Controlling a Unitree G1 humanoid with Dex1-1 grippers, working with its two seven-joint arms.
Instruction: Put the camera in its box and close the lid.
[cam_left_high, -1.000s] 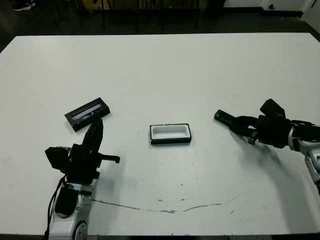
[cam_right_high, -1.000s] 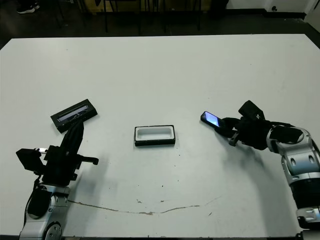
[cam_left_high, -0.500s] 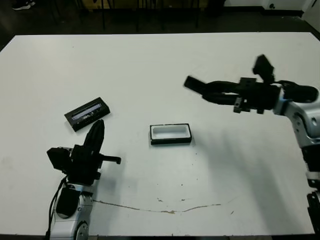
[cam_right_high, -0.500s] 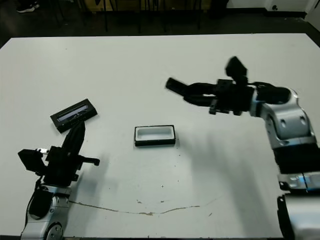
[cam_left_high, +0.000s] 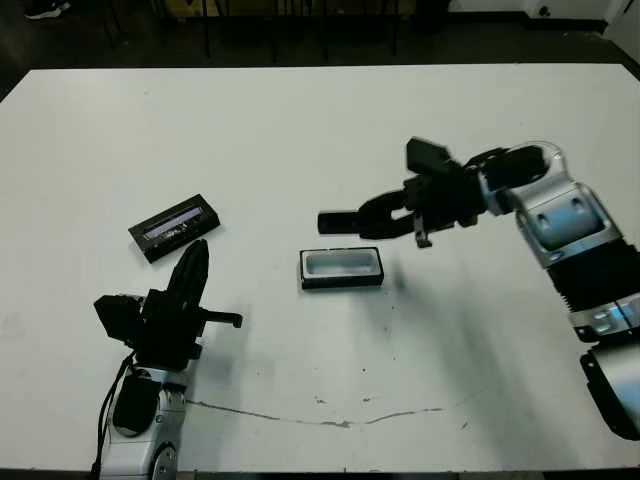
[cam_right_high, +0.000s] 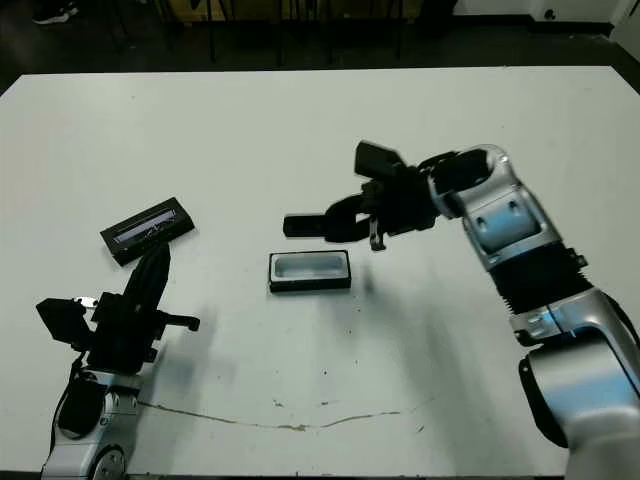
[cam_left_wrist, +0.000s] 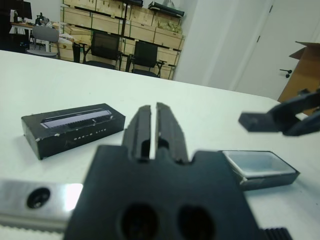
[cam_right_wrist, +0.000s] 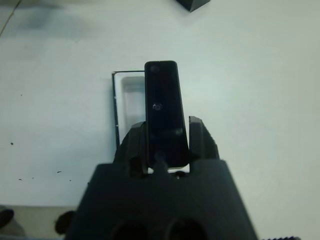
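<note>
My right gripper (cam_left_high: 385, 211) is shut on the camera (cam_left_high: 338, 221), a flat black bar held level in the air just above the far edge of the box (cam_left_high: 341, 268). The box is a shallow black tray with a white lining, lying open in the middle of the table. In the right wrist view the camera (cam_right_wrist: 163, 110) sticks out from between the fingers, over the box (cam_right_wrist: 126, 100). The lid (cam_left_high: 175, 226), black with a silvery strip, lies at the left. My left gripper (cam_left_high: 193, 270) is shut and empty, a little nearer than the lid (cam_left_wrist: 75, 126).
A thin dark crack line (cam_left_high: 330, 417) runs across the white table near its front edge. Chairs and wooden crates (cam_left_wrist: 120, 35) stand beyond the table in the left wrist view.
My right arm has swung the camera from low at the right, up and leftward, then down to just above the box. The left arm has stayed put.
</note>
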